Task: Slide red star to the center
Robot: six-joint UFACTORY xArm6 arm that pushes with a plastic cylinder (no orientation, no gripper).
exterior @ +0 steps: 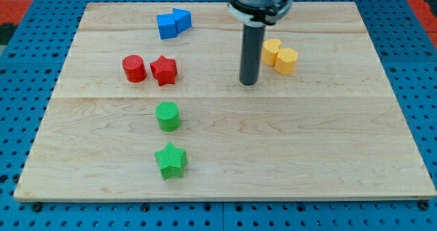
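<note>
The red star (164, 70) lies on the wooden board (307, 149) at the upper left, right beside a red cylinder (134, 68) on its left. My tip (248, 82) stands on the board well to the right of the red star, with open wood between them. The tip touches no block. The yellow blocks are just to the tip's upper right.
Two blue blocks (172, 22) sit together near the board's top edge. Two yellow blocks (280, 56) sit at the upper right of the tip. A green cylinder (167, 115) and a green star (170, 160) lie below the red star.
</note>
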